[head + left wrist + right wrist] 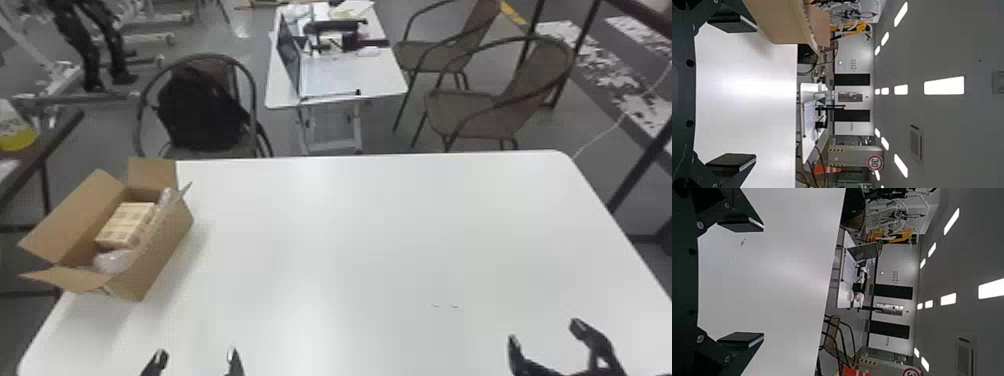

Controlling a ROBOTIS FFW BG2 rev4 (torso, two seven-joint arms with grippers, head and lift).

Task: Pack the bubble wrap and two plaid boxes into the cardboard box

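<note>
The left end effector (pixel 196 354) and right end effector (pixel 545 332) are spread wide, empty. Plaid boxes (pixel 127 222) and bubble wrap (pixel 114 261) are tucked in the cardboard box (pixel 165 260). Likely stiff, the plaid boxes are best gripped by their sides.

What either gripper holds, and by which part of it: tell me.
Nothing is held. The left gripper and the right gripper are both open, with nothing between their fingers.
</note>
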